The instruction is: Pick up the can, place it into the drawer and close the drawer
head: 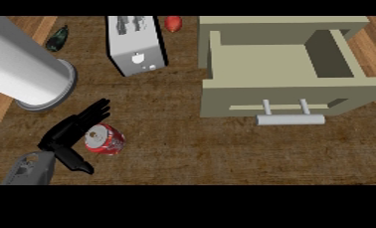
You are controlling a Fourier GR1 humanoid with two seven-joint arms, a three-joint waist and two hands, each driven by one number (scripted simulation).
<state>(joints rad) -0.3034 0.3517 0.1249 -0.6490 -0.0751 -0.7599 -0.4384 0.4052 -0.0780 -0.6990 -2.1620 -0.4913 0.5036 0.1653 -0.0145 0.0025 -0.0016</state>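
- Where the table (220, 157) runs toward its near left corner, we see the red can (104, 140) standing upright on the wood, its silver top facing up;
- we find that hand spread, its straight fingers reaching along the can's left side and its thumb pointing toward the near edge; it sits just beside the can, and we cannot tell whether it touches; nothing is pinched;
- we see the drawer (283, 80) pulled open at the far right of the table, well apart from the can; its handle (290, 119) faces the near edge;
- we note a toaster (136, 45) at the far edge, a large white cylinder (29, 70) at the left edge, a dark green thing (57, 38) near the far left corner and a red-orange thing (173, 23) beside the toaster.
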